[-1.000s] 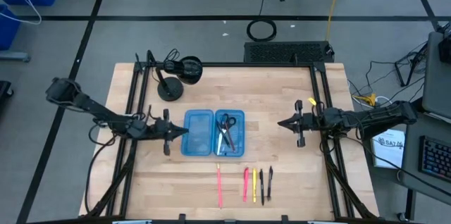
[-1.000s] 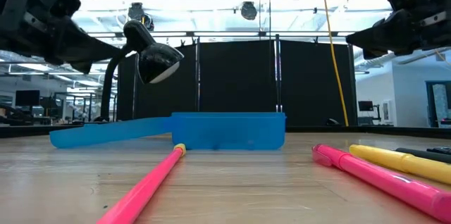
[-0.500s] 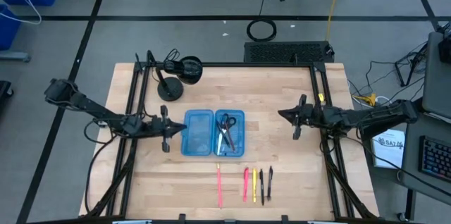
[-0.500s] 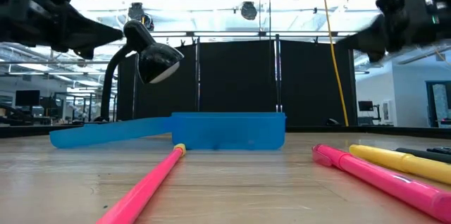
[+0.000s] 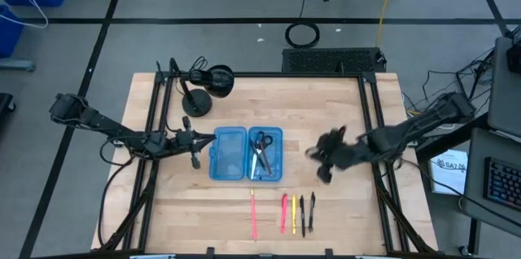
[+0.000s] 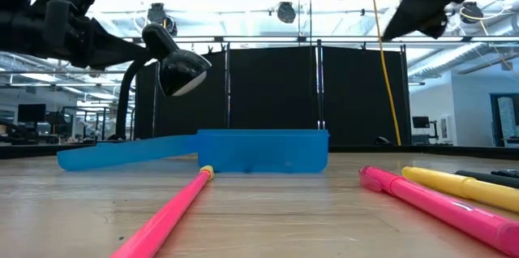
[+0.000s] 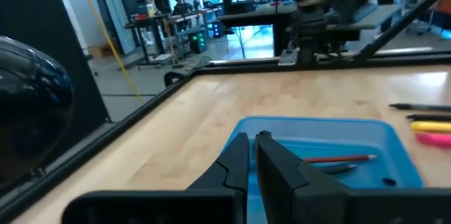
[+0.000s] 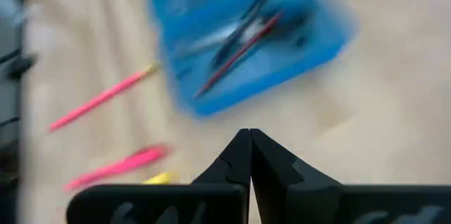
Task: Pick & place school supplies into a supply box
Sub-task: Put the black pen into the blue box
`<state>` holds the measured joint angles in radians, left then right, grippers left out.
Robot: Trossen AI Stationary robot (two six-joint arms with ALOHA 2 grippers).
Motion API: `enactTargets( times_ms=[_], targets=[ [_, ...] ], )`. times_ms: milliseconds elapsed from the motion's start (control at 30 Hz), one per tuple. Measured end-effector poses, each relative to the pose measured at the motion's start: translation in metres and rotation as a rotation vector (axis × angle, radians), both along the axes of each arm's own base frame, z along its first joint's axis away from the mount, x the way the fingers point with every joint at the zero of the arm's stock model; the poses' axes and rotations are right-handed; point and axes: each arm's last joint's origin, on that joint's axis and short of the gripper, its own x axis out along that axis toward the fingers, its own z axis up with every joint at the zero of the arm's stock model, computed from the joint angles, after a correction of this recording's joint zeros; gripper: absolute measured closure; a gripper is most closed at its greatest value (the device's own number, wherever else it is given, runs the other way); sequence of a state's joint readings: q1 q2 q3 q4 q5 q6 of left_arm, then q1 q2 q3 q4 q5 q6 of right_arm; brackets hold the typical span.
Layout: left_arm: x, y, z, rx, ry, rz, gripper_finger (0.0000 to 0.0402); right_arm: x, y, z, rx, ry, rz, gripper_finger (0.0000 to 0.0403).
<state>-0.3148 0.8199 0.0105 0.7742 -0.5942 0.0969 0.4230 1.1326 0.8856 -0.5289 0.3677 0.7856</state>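
The table is seen from overhead and from tabletop level, while the blue supply box is shared by all four views.

Blurred right claw, seemingly shut

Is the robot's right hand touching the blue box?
Apart. The high view shows the right hand over bare wood, a clear strip of table between it and the blue box.
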Motion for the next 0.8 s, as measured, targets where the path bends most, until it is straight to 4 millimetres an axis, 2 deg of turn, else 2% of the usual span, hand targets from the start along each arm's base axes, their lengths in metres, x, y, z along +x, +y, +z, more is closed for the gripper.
enactTargets(
  times_ms=[100,267,500,567,667,800],
  targets=[
    [0.000,0.002,-0.001,0.010,0.015,0.011,0.0371,0.019,0.036,-0.001,0.161,0.048,0.024,0.0403],
    [0.000,0.003,-0.012,0.016,0.118,0.013,0.0381,0.039,0.092,0.004,0.338,0.043,-0.104,0.0403],
    [-0.002,0.004,-0.021,-0.035,0.195,0.025,0.0398,0.056,0.159,0.018,0.516,-0.012,-0.215,0.0403],
    [-0.002,0.004,-0.021,-0.043,0.190,0.021,0.0392,0.058,0.174,0.017,0.557,-0.020,-0.255,0.0403],
    [-0.002,0.003,-0.020,-0.060,0.180,0.001,0.0377,0.060,0.192,0.005,0.588,0.002,-0.333,0.0403],
    [-0.002,0.002,-0.021,-0.076,0.183,-0.041,0.0366,0.056,0.195,-0.022,0.555,0.108,-0.483,0.0403]
  ],
)
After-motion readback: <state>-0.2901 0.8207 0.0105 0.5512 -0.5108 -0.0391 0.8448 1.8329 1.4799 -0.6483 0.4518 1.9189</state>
